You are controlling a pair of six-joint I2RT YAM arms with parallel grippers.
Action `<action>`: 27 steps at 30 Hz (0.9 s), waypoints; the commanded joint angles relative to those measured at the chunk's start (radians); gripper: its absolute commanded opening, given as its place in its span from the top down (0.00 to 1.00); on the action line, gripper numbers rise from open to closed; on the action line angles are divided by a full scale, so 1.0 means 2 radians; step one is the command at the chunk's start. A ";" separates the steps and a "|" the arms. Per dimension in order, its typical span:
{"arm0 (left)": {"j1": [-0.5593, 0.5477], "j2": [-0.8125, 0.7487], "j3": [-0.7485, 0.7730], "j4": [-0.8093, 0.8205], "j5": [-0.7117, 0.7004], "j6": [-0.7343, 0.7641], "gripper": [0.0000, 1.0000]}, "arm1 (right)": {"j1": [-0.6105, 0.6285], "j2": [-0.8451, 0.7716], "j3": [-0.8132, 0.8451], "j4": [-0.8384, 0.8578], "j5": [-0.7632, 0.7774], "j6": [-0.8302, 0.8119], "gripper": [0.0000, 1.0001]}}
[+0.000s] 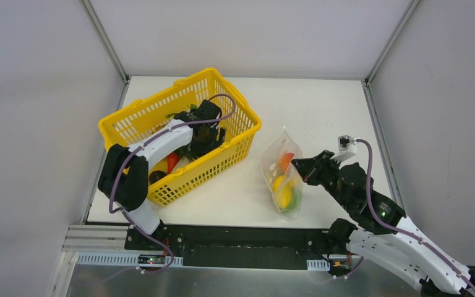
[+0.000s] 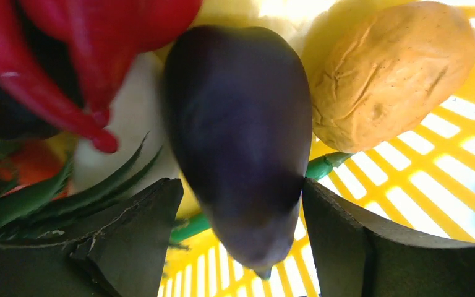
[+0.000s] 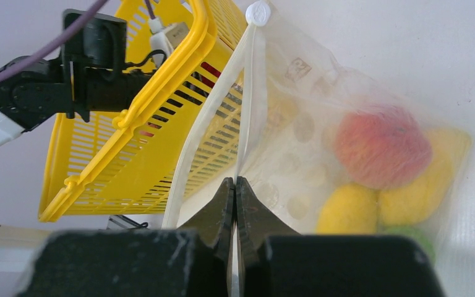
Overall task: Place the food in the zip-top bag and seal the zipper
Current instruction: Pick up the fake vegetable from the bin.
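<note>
The clear dotted zip-top bag (image 1: pixel 282 170) hangs from my right gripper, right of the basket. It holds a red piece (image 3: pixel 380 145), yellow pieces (image 3: pixel 346 207) and a green one (image 3: pixel 408 238). My right gripper (image 3: pixel 235 185) is shut on one lip of the bag's zipper (image 3: pixel 247 93); the other lip hangs apart, so the mouth is open. My left gripper (image 2: pixel 241 216) is down inside the basket, its jaws open on either side of the dark purple eggplant (image 2: pixel 238 136). The right finger (image 2: pixel 346 235) touches it and the left finger stands slightly apart.
The yellow mesh basket (image 1: pixel 127 120) stands at the left of the white table. It also holds red peppers (image 2: pixel 55 80), a tan lumpy piece (image 2: pixel 389 74) and green leafy pieces (image 2: pixel 37 198). Grey walls close in the table on three sides.
</note>
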 commanded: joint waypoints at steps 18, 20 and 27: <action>-0.004 -0.029 -0.025 -0.001 0.024 -0.010 0.84 | 0.000 0.009 0.022 0.025 -0.001 0.001 1.00; -0.004 -0.061 -0.016 -0.009 0.005 -0.013 0.84 | 0.001 0.009 0.024 0.024 -0.001 0.001 1.00; -0.004 -0.167 0.008 -0.027 -0.008 -0.018 0.86 | 0.001 0.011 0.023 0.026 -0.005 0.003 1.00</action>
